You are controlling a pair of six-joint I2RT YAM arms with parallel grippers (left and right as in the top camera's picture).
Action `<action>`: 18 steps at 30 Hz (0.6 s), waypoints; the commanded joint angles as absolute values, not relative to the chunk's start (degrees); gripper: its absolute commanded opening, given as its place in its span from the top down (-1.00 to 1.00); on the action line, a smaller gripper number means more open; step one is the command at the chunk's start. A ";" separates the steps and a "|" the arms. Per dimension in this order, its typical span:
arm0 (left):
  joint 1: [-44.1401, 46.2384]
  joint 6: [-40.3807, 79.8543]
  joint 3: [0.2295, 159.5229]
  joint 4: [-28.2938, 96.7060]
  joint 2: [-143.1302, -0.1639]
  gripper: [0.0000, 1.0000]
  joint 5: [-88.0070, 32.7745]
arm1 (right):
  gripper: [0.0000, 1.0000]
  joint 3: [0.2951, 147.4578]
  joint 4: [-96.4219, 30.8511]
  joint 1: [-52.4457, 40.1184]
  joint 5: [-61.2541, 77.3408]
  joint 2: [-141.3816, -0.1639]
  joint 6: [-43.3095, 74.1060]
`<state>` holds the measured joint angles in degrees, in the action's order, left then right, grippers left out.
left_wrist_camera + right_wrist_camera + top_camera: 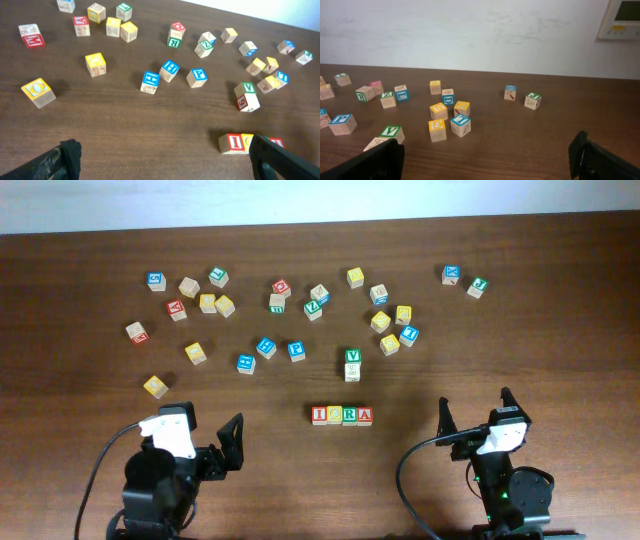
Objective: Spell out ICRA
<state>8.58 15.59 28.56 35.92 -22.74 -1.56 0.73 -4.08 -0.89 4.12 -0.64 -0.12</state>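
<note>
Four wooden cubes stand side by side in a row reading ICRA near the table's front middle: the red I (320, 415), yellow C (335, 415), green R (350, 416) and red A (365, 416). In the left wrist view the I (231, 143) and C (246, 141) show at lower right, while the R and most of the A are hidden behind a finger. My left gripper (208, 426) (165, 155) stands open and empty, left of the row. My right gripper (476, 410) (487, 150) is open and empty, to the right of the row, which is out of its view.
Several loose letter cubes lie scattered over the far half of the table. A green V cube (352, 357) (391, 133) sits against another cube (352, 372) just behind the row. A yellow cube (155, 386) lies near my left arm. A wall panel (622, 17) hangs at the back right.
</note>
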 commanded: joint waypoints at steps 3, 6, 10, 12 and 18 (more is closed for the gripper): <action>8.29 14.44 18.50 26.92 -14.28 -0.98 -5.23 | -0.97 0.32 -4.25 -1.02 3.86 -0.25 0.25; 7.97 14.41 15.44 22.83 -11.51 -0.98 -4.71 | -0.97 0.32 -4.25 -1.02 3.86 -0.25 0.25; 5.41 14.41 14.66 19.90 -11.05 -0.98 -4.71 | -0.97 0.32 -4.25 -1.02 3.86 -0.25 0.25; 5.41 14.37 14.63 19.55 -10.66 -0.98 -3.55 | -0.96 0.32 -4.25 -1.02 3.86 -0.25 0.23; 5.41 13.13 9.41 14.04 -5.39 -0.98 -3.27 | -0.97 0.32 -4.25 -1.02 3.86 -0.25 0.25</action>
<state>5.80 14.28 11.84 15.51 -7.44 -3.84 0.73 -4.08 -0.89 4.12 -0.64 -0.12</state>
